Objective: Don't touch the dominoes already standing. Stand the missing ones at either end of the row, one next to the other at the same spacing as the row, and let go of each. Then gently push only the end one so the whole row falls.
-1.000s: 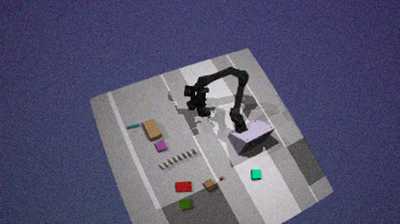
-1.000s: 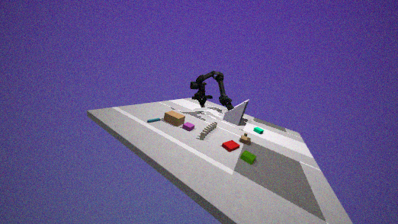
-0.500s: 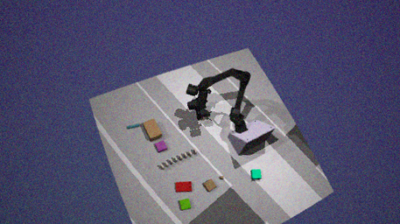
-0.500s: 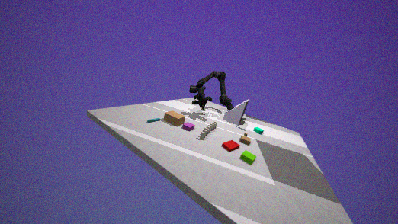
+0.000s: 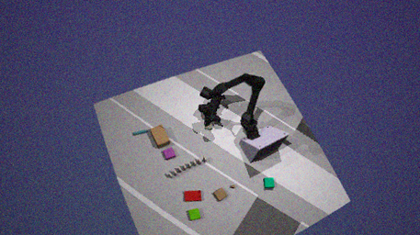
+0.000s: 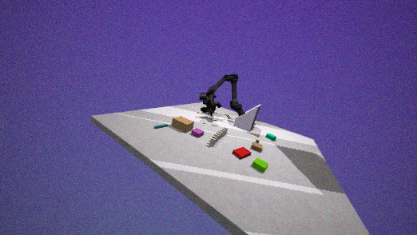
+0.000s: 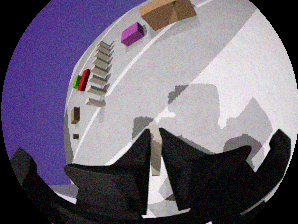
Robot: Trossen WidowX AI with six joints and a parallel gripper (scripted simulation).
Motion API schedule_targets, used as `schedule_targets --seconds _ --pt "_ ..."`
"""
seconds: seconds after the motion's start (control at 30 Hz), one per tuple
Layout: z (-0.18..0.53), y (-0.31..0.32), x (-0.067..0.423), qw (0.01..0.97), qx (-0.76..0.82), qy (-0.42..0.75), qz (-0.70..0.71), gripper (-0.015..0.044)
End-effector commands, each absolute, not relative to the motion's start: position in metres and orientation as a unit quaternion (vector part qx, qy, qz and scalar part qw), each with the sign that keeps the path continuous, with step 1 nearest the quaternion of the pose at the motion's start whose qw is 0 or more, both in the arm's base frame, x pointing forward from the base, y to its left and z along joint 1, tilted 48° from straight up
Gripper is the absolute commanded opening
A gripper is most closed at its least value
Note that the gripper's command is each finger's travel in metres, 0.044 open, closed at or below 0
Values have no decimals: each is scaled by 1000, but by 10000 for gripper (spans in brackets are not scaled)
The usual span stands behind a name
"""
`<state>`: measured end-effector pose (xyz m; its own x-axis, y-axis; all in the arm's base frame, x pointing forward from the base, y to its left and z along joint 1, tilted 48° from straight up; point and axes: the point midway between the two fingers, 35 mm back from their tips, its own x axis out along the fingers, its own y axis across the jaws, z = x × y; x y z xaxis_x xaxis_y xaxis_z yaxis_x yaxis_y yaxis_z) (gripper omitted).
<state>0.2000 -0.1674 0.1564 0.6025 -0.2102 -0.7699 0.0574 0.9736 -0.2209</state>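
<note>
A row of several pale dominoes (image 5: 186, 167) (image 6: 216, 137) (image 7: 100, 75) stands on the grey table (image 5: 139, 184) (image 6: 192, 176). My gripper (image 5: 209, 124) (image 6: 210, 113) (image 7: 153, 132) hangs a little above the table, behind the row and well apart from it. It is shut on a thin pale domino (image 7: 154, 151), which shows upright between the dark fingers in the wrist view. The held domino is too small to make out in the top and exterior views.
A tan box (image 5: 160, 136) (image 6: 182, 124) (image 7: 168, 11), a magenta block (image 5: 168, 153) (image 6: 197, 132) (image 7: 132, 32) and a teal stick (image 5: 140, 132) (image 6: 160, 125) lie by one end of the row. A red block (image 5: 192, 195) (image 6: 241, 153), green block (image 5: 194, 214) (image 6: 260, 165), small tan block (image 5: 220, 194) (image 6: 256, 146) and teal block (image 5: 268, 183) (image 6: 271, 137) lie beyond the other. The arm's lavender base (image 5: 264, 140) (image 6: 248, 118) stands behind.
</note>
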Motion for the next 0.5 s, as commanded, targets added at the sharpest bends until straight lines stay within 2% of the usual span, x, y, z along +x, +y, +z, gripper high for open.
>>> schedule_targets --seconds 0.0,0.47 --pt "157 -170 201 904 -95 411 -65 24" --pt "170 -181 194 944 -146 291 -46 24"
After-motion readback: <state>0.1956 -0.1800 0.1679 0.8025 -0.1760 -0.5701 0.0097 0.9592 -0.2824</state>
